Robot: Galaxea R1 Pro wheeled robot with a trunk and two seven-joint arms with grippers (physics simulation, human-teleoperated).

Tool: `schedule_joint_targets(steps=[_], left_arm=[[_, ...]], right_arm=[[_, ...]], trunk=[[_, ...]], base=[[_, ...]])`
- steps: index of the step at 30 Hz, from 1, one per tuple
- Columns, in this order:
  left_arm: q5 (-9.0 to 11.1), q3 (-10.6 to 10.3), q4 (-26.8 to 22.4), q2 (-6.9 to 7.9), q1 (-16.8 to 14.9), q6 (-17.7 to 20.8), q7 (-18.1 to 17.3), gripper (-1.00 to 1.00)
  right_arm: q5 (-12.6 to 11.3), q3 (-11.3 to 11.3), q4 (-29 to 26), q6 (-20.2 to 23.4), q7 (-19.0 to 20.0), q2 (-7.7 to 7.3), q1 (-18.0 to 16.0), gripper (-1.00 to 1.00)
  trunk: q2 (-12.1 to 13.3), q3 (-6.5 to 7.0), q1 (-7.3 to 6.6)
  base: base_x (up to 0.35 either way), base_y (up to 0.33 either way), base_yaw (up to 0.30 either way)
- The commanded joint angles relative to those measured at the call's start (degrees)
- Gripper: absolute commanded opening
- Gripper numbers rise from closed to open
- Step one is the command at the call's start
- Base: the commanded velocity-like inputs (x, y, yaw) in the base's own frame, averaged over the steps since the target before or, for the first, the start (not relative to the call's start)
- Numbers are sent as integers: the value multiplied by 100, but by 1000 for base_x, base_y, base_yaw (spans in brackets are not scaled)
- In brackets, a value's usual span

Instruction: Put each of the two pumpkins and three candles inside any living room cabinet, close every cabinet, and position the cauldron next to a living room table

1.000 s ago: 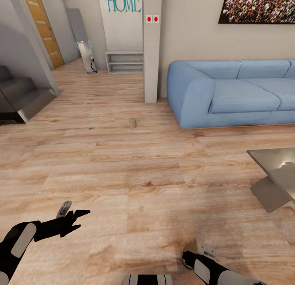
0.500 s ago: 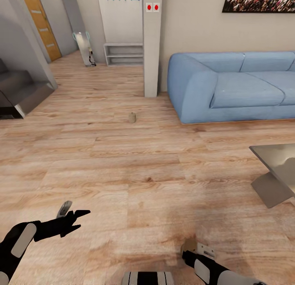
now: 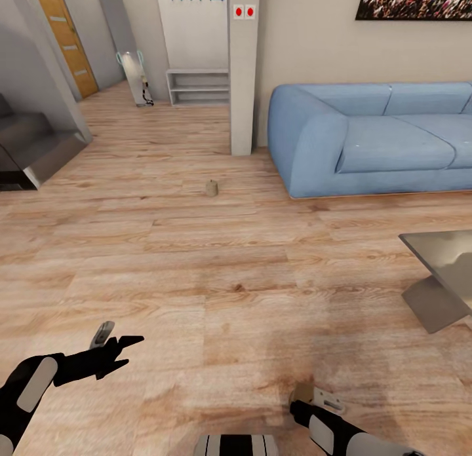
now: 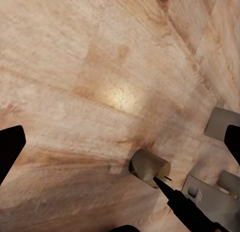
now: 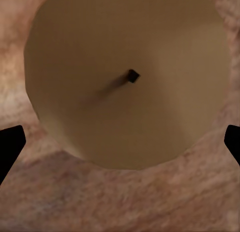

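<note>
Two candles in sight, both short tan-olive wax stubs with flat round ends. One candle (image 3: 212, 188) stands upright on the wooden floor (image 3: 216, 272) far ahead, near the grey pillar (image 3: 242, 69) and off the near corner of the blue sofa (image 3: 367, 141), touching neither. The second candle (image 5: 127, 77) fills the right wrist view end-on, a flat tan disc with a small dark wick stub at its middle; in the head view it (image 3: 301, 394) sits at the tip of the right pincer (image 3: 307, 398), just above the floor. The right pincer's two black fingertips (image 5: 11, 147) show at either side of the wax; contact can't be confirmed from these views, so whether it grips is unclear. The left pincer (image 3: 113, 343) hangs over bare floor, fingers spread wide, holding nothing; its wrist view looks down on the floor and catches the second candle (image 4: 149, 167) at the right arm's tip. Room: light wood plank floor, one blue sofa, one grey pillar with two red switches (image 3: 243, 12), one low grey shelf unit (image 3: 198, 87), one orange door (image 3: 65, 43), dark stairs (image 3: 29, 148), and one corner of a grey metal desk (image 3: 439, 272) at the right edge of the floor.
</note>
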Motion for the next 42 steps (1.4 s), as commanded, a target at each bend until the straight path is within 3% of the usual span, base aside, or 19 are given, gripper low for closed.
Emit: schedule_joint_targets(steps=[1, 10, 42], left_arm=[[-22, 14, 1, 2, -3, 28, -32, 100], [113, 14, 1, 10, -3, 27, -33, 100], [90, -3, 1, 5, -1, 27, -33, 100]], right_arm=[[-50, 99, -4, -1, -27, 2, -1, 100], [-58, 207, -1, -1, -34, 8, -1, 100], [-58, 211, -1, -1, -35, 8, -1, 100]], trunk=[[-1, -4, -1], [-1, -4, -1], [-1, -4, -1]], base=[[10, 0, 0], [28, 0, 0], [41, 0, 0]])
